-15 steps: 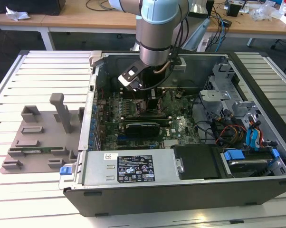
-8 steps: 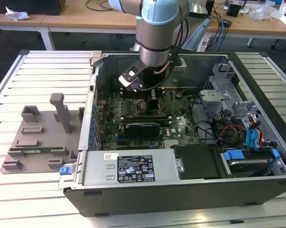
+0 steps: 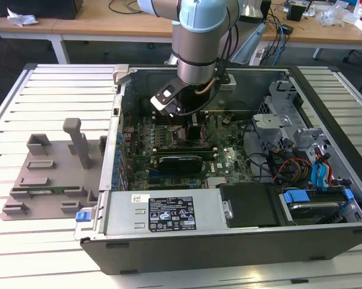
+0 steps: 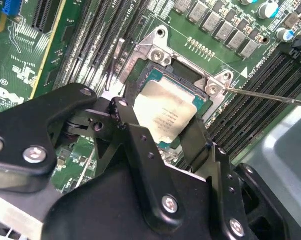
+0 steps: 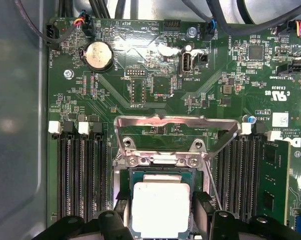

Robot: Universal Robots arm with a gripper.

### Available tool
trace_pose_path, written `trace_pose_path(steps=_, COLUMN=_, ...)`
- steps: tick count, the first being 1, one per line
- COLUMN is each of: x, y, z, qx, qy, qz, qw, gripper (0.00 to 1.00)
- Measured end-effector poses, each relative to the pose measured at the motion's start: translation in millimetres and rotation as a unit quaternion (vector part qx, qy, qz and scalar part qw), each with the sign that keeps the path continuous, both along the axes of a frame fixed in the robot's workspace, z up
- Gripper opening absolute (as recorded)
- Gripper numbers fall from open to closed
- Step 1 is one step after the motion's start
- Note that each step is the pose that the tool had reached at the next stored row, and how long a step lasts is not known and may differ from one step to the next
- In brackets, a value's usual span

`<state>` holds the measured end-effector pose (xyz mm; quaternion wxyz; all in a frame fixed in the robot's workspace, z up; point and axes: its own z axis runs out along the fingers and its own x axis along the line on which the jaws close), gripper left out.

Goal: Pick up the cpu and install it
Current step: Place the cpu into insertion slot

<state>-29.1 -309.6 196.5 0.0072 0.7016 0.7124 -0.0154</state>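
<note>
Arm's claw is part open, fingers at two opp. sides of the cpu. The cpu is silver top up, right at the socket; can't tell if it's fully seated. Just past the fingertips the metal retention frame is flipped open, w/ a thin lever beside it. Memory slots flank the claw on both sides. Further out is the green mobo w/ coin cell. Beyond that is the open pc case, w/ the grey fixture tray well apart outside it.
</note>
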Motion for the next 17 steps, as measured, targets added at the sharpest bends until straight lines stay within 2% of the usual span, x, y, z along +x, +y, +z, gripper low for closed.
trace_pose_path(steps=2, x=0.0, y=-1.6, z=-0.1, qx=0.0001, qy=0.0000, qz=0.000, qw=1.0000, gripper=0.62)
trace_pose_path(steps=7, x=0.0, y=-1.7, z=0.0, qx=0.0000, qy=0.0000, qz=0.000, qw=1.0000, gripper=0.62)
trace_pose_path(steps=9, x=0.1, y=-1.4, z=2.0, qx=0.0000, qy=0.0000, qz=0.000, qw=1.0000, gripper=0.62)
trace_pose_path(steps=10, x=0.1, y=-1.0, z=4.2, qx=0.0000, qy=0.0000, qz=0.000, qw=1.0000, gripper=0.62)
trace_pose_path(steps=11, x=0.1, y=1.5, z=8.0, qx=0.0001, qy=0.0000, qz=0.000, qw=1.0000, gripper=0.62)
trace_pose_path(steps=15, x=0.1, y=5.8, z=11.0, qx=0.0001, qy=0.0000, qz=0.000, qw=1.0000, gripper=0.60)
trace_pose_path(steps=17, x=0.1, y=7.0, z=12.6, qx=0.0001, qy=0.0000, qz=0.000, qw=1.0000, gripper=0.47)
